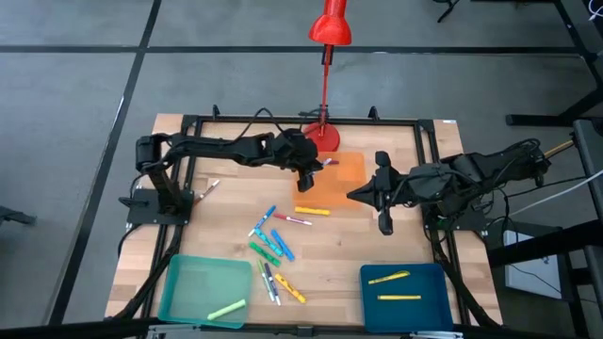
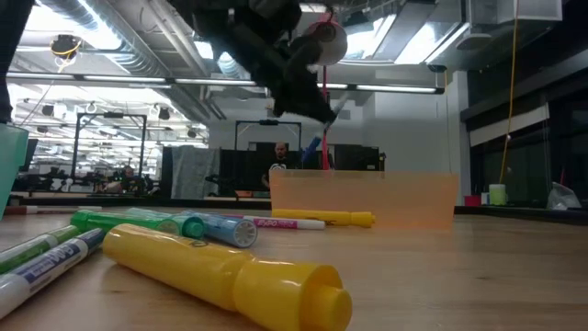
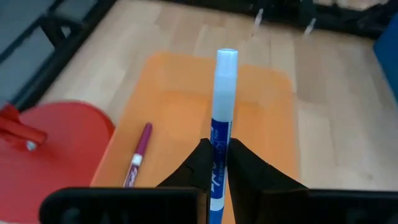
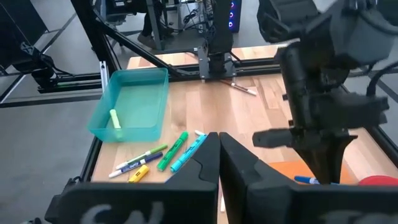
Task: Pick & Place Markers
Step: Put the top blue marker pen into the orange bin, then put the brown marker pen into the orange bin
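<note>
Wooden table [image 1: 358, 247] under markers [image 1: 271, 247], trays [image 1: 204, 287]

Yellow marker [image 2: 230, 273] nearest, orange tray [image 2: 367, 199] behind, left pincer [image 2: 308, 101] above

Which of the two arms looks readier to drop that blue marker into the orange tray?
The left. Its gripper is shut on the blue marker directly above the orange tray. The right gripper sits beside the tray, shut and empty.

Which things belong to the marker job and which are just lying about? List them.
Job:
- blue marker held in the left gripper over the orange tray
- loose markers
- teal tray
- blue tray
- right gripper, empty

Lying about:
- red lamp
</note>
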### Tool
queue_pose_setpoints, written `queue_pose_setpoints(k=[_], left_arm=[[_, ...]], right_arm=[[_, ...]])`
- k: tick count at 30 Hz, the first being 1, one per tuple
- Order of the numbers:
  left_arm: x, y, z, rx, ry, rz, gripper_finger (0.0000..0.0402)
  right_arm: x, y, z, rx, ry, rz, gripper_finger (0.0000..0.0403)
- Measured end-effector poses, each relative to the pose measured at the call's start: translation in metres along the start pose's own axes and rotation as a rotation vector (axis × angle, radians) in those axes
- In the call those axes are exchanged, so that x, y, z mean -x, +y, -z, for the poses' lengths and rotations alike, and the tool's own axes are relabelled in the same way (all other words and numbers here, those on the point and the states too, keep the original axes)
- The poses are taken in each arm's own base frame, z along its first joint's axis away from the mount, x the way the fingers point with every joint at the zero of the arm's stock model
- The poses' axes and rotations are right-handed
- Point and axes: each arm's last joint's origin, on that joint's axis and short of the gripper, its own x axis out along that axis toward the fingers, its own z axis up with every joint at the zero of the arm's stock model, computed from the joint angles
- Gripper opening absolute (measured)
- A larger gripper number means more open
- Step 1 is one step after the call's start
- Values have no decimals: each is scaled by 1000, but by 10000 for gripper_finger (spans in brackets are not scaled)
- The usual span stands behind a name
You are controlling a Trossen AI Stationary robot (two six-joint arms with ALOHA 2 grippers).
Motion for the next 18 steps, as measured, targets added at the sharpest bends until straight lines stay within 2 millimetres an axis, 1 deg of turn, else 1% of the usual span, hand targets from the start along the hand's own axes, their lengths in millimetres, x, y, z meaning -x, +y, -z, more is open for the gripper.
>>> queue_pose_setpoints(k=[4, 8, 11, 18], left_arm=[[-10, 4, 7, 26, 24, 8, 28], [-12, 6, 7, 62, 18, 6, 65], [-11, 6, 6, 55, 17, 4, 92], [-11, 5, 6, 62, 16, 5, 127]], right_arm=[[0, 0, 0, -1, 0, 0, 6], [0, 0, 0, -2, 0, 0, 7], [0, 0, 0, 0, 0, 0, 3], [0, 0, 0, 1, 0, 0, 10]])
